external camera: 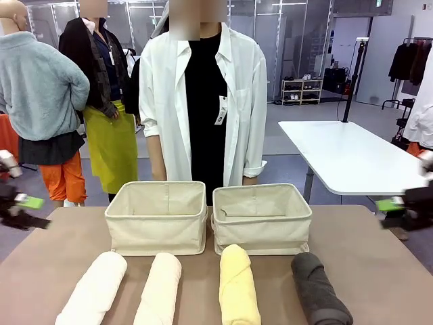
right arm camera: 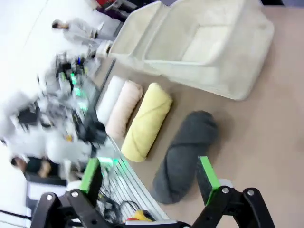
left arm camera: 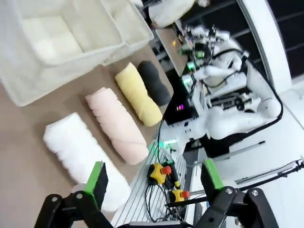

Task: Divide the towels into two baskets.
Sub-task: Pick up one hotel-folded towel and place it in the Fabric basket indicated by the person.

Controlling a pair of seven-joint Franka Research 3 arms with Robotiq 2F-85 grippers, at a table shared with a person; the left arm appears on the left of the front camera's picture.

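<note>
Front view: four towels (external camera: 238, 284) are lying along the near edge of the desk (external camera: 379, 271); soft, light, probably compressing; mid-roll hold advised; left gripper (left arm camera: 154, 180), right gripper (right arm camera: 149, 173) are gaping wide, empty.

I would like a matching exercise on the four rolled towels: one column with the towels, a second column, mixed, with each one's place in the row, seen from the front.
Towels:
1 white towel
2 cream towel
3 pale yellow towel
4 dark grey towel

Places:
a second from left
b right end
c left end
d second from right

Pairs: 1-c, 2-a, 3-d, 4-b.
</note>
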